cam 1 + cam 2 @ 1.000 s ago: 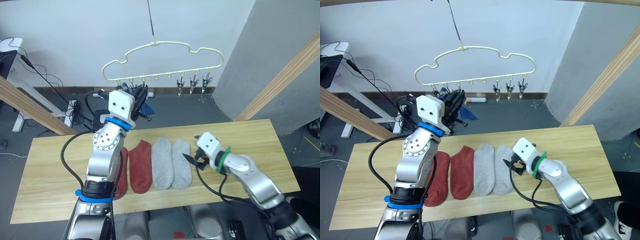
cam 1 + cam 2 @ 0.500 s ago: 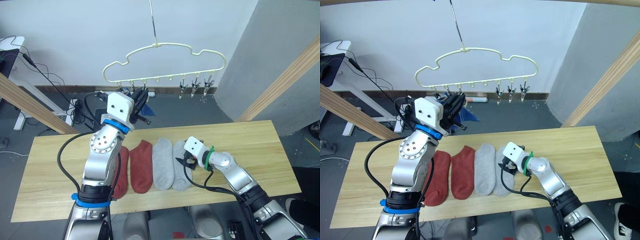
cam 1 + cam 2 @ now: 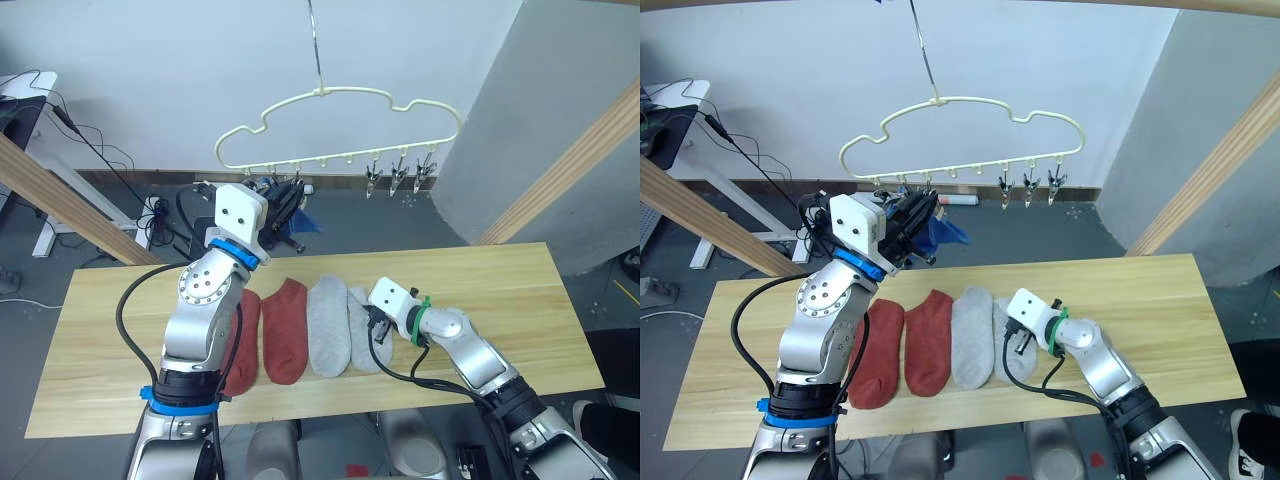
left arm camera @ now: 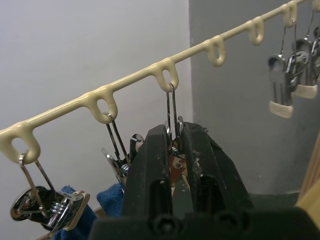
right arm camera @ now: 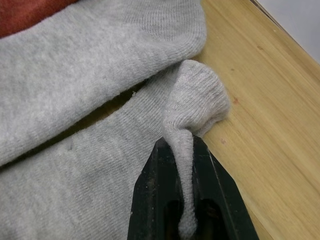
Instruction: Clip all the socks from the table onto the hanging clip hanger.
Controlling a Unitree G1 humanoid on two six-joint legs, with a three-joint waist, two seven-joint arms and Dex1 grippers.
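Note:
On the light wood table [image 3: 520, 290] lie two rust-red socks [image 3: 284, 330] and two light grey socks [image 3: 326, 325] in a row. My right gripper [image 3: 375, 325] is shut on the edge of the right-hand grey sock [image 5: 195, 95], and a fold of its knit is pinched between the black fingers [image 5: 155, 195]. The pale-yellow clip hanger [image 3: 340, 95] hangs above the table's far side. My left gripper [image 3: 285, 195] is raised to it and shut on one metal clip [image 4: 172, 107]. A blue sock [image 3: 305, 220] hangs from the clips beside that gripper.
Three free metal clips [image 3: 400, 175] hang at the hanger's right end. Thick wooden poles slant at the left [image 3: 60, 195] and the right [image 3: 560, 165]. Cables [image 3: 150, 215] lie on the floor behind the table.
My right gripper moved left to the right-hand grey sock and closed on its edge, bunching the fabric. The left gripper stayed at the hanger clip.

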